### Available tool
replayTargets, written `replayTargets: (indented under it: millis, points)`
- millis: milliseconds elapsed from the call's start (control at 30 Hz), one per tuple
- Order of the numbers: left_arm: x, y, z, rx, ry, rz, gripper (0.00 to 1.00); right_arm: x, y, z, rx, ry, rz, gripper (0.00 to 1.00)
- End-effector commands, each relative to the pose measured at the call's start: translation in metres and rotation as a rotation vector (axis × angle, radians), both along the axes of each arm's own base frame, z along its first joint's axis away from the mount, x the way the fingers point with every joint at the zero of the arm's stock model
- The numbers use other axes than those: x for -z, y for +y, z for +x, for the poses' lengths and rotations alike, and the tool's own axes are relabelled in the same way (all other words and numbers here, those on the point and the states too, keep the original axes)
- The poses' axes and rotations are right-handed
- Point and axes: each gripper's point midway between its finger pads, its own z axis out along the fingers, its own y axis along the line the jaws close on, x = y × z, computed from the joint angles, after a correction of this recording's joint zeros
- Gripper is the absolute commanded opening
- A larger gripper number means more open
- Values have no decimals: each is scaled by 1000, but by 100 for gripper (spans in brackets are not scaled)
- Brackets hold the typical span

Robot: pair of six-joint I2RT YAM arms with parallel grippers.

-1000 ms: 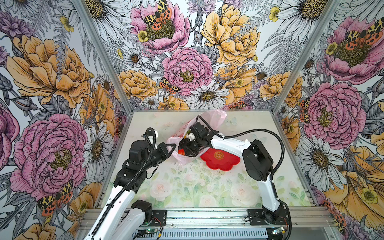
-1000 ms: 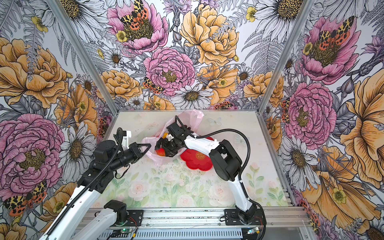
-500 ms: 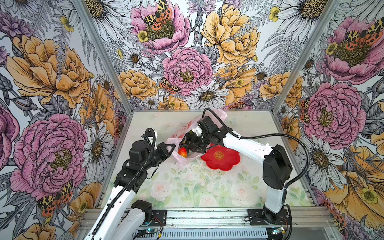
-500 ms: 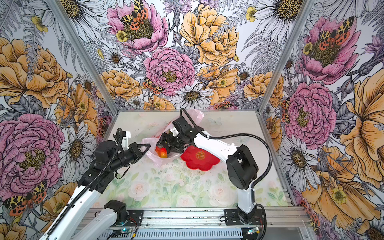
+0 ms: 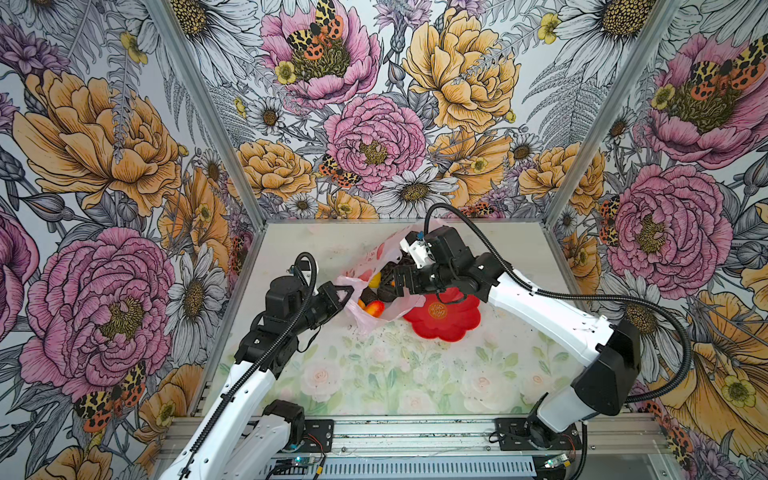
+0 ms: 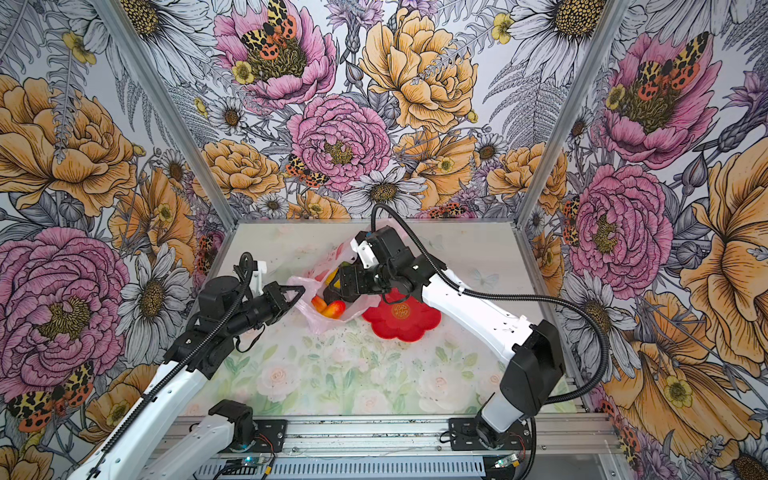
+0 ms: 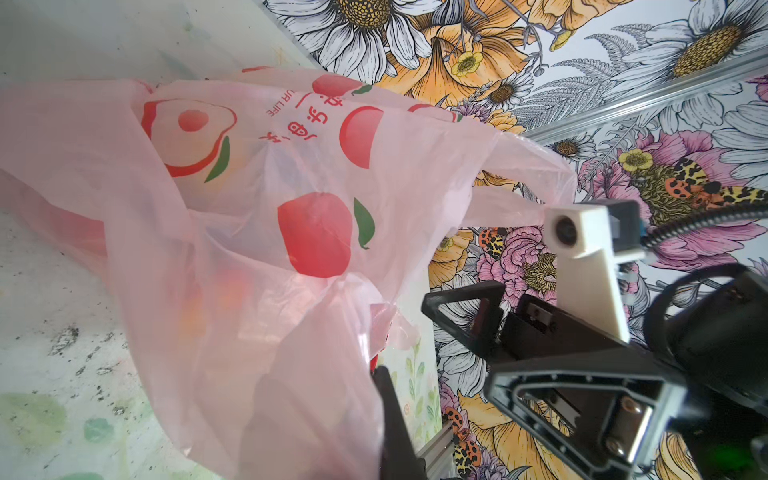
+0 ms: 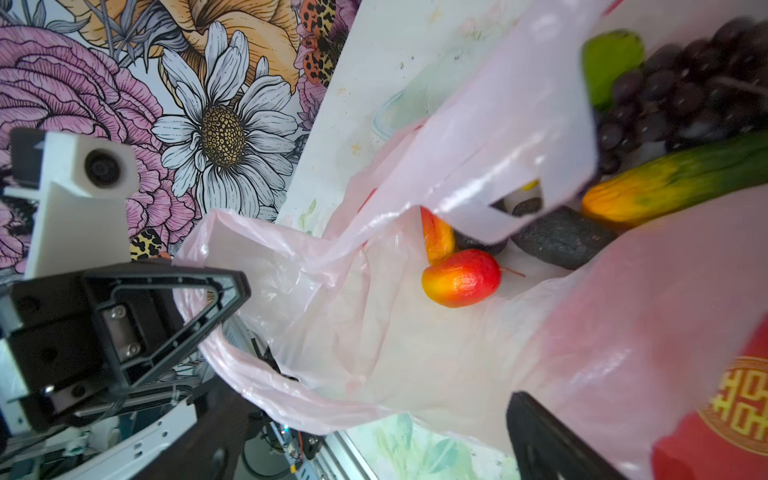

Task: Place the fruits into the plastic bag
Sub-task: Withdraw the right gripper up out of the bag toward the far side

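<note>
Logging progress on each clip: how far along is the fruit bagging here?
Done: peach, mango, grape bunch and an avocado lie inside the plastic bag; no fruit shows on the red plate. In hand: left claw pinches the bag's rim, right claw hangs open at its mouth. Left: seemingly only withdrawing.

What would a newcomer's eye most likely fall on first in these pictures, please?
The loud floral walls on every side catch the eye first. At the centre, the left hand pinches the rim of the pink plastic bag, where a red-yellow peach glows inside. The right hand is open at the bag's mouth, and the bag's edge overlaps a red flower-shaped plate.
</note>
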Motion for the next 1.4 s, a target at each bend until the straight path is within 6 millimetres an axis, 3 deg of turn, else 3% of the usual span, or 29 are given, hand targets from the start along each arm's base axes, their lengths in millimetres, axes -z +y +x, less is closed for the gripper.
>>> replayTargets:
  millis: [0,167,367,567,733,867,1367]
  points:
    - [-14,-1,2,2,-46,-7,0,-7,-33,2,5,-212,-128,100]
    - [-12,0,2,3,-43,-6,0,-2,-82,7,43,-385,-286,100]
    - [-11,2,1,3,-43,-8,0,-6,-136,22,147,-384,-277,99]
    - [-9,4,1,2,-38,-10,0,-27,-152,34,165,-409,-231,100]
    - [-9,6,0,-4,-38,-11,0,-42,-152,47,153,-442,-215,99]
    - [-10,6,1,-3,-40,-9,0,-52,-140,62,137,-422,-166,96]
    - [-13,12,-3,-10,-46,1,0,-47,-102,130,205,-259,-62,79]
